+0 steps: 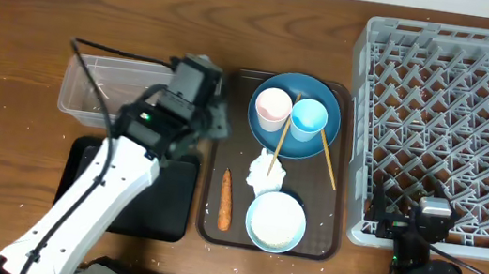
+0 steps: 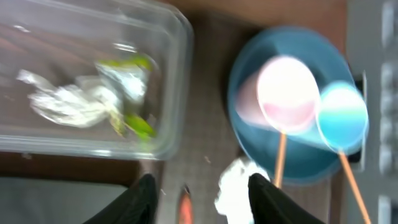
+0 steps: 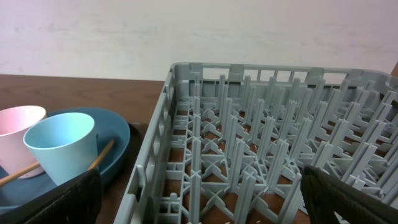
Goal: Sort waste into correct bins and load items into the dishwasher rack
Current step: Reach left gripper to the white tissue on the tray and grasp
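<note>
Left fingers [image 2: 142, 200] parted, empty; right fingers [image 3: 69, 200] wide, empty.

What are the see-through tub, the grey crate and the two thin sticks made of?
The tub looks like clear glossy plastic: the table shows through its walls. The crate seems moulded matte grey plastic, with thin uniform pegs. The sticks look like bare pale wood, possibly bamboo; too thin to tell.

Robot test bench: wooden table [image 1: 15, 12], bare pale wall [image 3: 124, 31], dishwasher rack [image 1: 455, 117]
</note>
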Motion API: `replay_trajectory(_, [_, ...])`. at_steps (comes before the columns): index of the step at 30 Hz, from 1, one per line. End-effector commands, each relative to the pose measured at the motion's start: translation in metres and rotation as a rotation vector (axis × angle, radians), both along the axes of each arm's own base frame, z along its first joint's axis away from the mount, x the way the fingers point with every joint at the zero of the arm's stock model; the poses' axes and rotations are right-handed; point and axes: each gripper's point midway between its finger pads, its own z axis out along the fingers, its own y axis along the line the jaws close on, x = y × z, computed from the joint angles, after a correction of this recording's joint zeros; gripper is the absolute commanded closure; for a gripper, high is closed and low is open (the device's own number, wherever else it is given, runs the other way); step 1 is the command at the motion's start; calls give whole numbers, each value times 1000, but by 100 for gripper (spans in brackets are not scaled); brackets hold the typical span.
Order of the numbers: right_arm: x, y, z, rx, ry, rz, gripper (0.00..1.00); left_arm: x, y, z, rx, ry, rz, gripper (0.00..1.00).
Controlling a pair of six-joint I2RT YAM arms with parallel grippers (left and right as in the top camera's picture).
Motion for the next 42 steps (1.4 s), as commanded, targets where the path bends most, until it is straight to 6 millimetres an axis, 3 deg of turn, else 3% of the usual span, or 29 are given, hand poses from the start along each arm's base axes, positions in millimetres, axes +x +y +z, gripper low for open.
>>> replay_trajectory(1, [0,-4,-2,-7,5,-15,1,-14,-23,-12,-4,56,-74,60])
replay_trajectory(4, [0,-4,-2,-7,5,-15,1,-25,-38,-30,20,102,-120,68])
replay_trajectory(13, [0,-4,-2,-8,5,-15,1,-38,-60,-78,80,232,-154,69])
replay_trajectory(26, [0,-4,-2,-7,5,-15,1,-57,-90,-113,107,310,-207,70])
replay_trajectory(30, [0,-4,-2,-8,5,-15,1,-63,-95,-119,119,321,-224,70])
replay_trajectory(35, [0,-4,-2,-7,5,-15,1,-54,-89,-118,143,291,-199,69])
replay_trajectory(42, [0,-4,-2,-7,5,-15,1,-66,-119,-113,-15,345,-274,69])
